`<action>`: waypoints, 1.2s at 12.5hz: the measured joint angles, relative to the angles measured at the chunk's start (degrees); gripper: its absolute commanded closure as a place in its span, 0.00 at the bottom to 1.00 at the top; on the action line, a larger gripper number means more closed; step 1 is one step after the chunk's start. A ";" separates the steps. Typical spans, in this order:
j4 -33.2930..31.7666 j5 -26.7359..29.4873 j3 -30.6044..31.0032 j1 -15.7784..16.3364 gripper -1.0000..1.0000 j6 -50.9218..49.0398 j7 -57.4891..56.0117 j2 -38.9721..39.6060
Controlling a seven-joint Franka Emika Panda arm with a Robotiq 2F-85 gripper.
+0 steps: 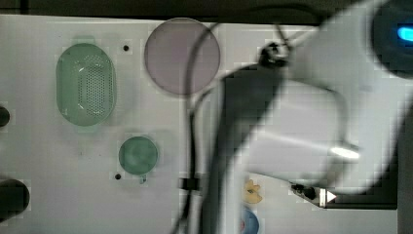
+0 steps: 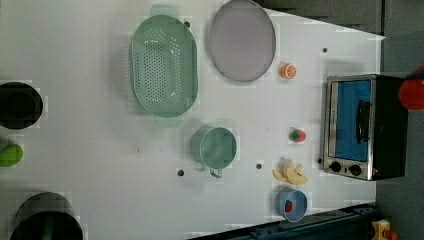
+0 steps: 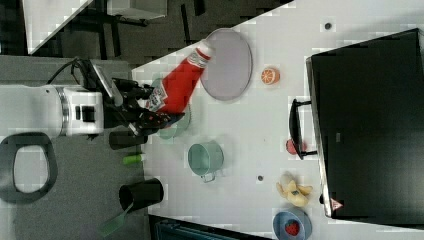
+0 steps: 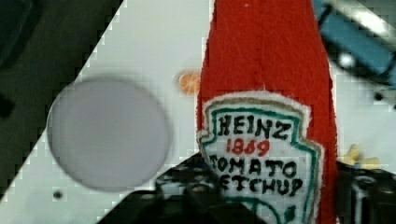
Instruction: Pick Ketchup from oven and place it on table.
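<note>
- One red squeeze Ketchup bottle [image 3: 179,85] with a white shield label and white cap is clamped at its base in the black gripper [image 3: 150,107], at the middle left of the right view; its cap points toward the plate, and the bottle is held clear of the table.
- In the wrist view the Ketchup label [image 4: 261,149] reads close up, with black fingers [image 4: 196,186] on either side of the base.
- One black toaster oven [image 2: 365,127] with silver frame and blue glass door sits at the left view's right edge, door closed.
- One white table [image 2: 90,165] with small dark holes.
- One round pale purple plate [image 2: 242,40], one mint green colander [image 2: 163,72], one green mug [image 2: 217,148], one blue bowl [image 2: 291,204].
- One orange slice [image 2: 287,71], two strawberries [image 2: 297,135], one peeled banana [image 2: 290,173].
- The widest bare room lies at the left view's lower left, between the colander and the two black cups on the left view's left edge.
</note>
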 measured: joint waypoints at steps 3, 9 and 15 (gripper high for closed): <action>-5.88 1.07 4.53 2.24 0.36 3.08 -0.47 0.48; -26.02 -0.25 5.97 3.47 0.36 18.80 -0.42 2.71; -35.98 -0.33 6.39 1.48 0.36 35.36 0.47 10.42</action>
